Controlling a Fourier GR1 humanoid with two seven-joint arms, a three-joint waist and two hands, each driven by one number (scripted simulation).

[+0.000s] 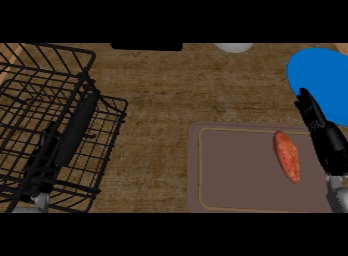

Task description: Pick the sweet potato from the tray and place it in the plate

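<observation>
An orange-red sweet potato point(286, 156) lies lengthwise on the right part of a brown tray point(236, 175) at the lower middle of the counter. Just right of it, my right hand point(328, 140) hovers with straight fingers pointing away from me; it is open and holds nothing, a small gap apart from the potato. Its fingertips overlap the lower left edge of the blue plate point(332, 80) at the upper right. My left hand point(48, 155) shows at the lower left, seen through the wire basket, fingers relaxed and open.
A black wire basket point(29, 90) with a dark handle fills the left side of the counter. A black object sits at the far edge in the middle, and a pale round thing point(233, 47) beside it.
</observation>
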